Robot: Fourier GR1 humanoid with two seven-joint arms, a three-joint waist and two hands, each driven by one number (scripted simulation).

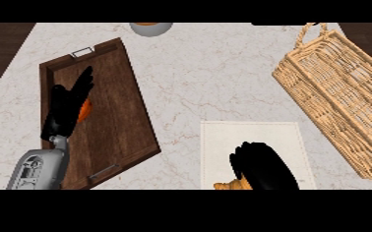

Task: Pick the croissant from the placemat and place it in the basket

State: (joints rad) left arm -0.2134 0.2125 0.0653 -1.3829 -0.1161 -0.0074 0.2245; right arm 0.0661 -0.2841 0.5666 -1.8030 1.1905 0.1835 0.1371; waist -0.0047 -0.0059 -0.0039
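Note:
The croissant (232,184) lies at the near edge of the white placemat (247,132), only its golden-brown end showing beside my right hand (263,167). That hand covers most of it, fingers curled down over it. The wicker basket (330,86) stands at the right, well beyond the placemat's far right corner. My left hand (67,108) rests open, fingers straight, over the wooden tray (116,118) at the left.
An orange object (85,110) peeks out from under the left hand on the tray. A grey bowl (151,28) sits at the counter's far edge. Marble counter (210,73) lies between the tray, the placemat and the basket.

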